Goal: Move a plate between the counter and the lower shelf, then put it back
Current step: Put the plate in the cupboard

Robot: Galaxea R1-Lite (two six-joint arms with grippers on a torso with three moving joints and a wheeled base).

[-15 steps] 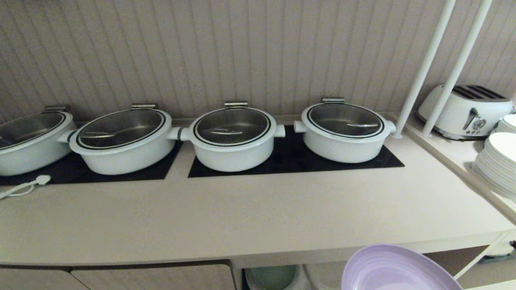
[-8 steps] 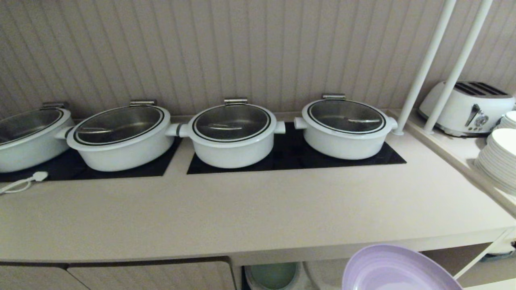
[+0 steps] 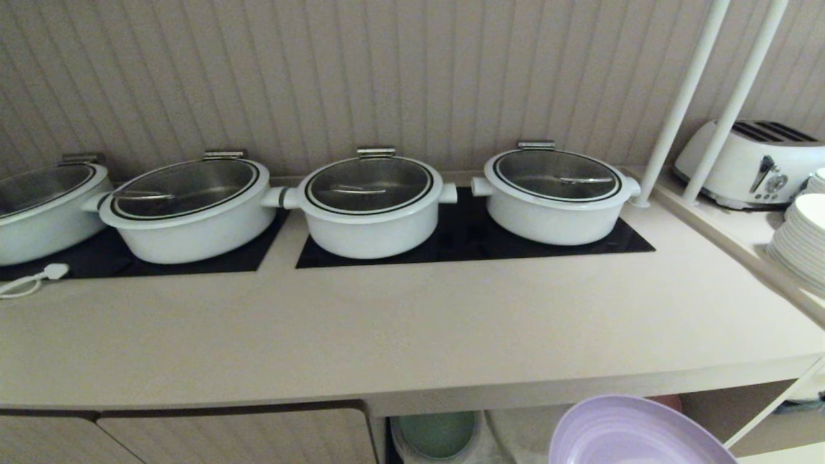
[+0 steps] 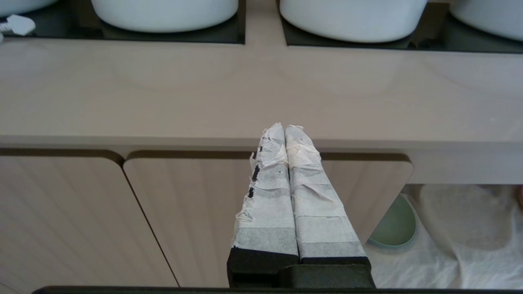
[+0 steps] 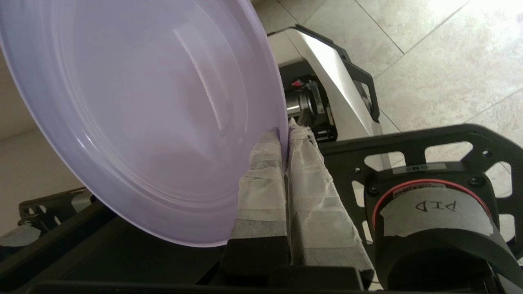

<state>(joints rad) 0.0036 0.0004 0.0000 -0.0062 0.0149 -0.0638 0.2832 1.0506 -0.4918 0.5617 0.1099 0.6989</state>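
The right hand [image 5: 284, 141] is clamped on the rim of the lilac plate [image 3: 635, 435], held in the air below the desk's [image 3: 412, 335] front edge near its right end, while the left hand [image 4: 284, 132], fingers pressed together and empty, hangs before that edge.

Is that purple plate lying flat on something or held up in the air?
Held up: the right gripper jaws pinch the plate rim, tilted, below the counter edge.
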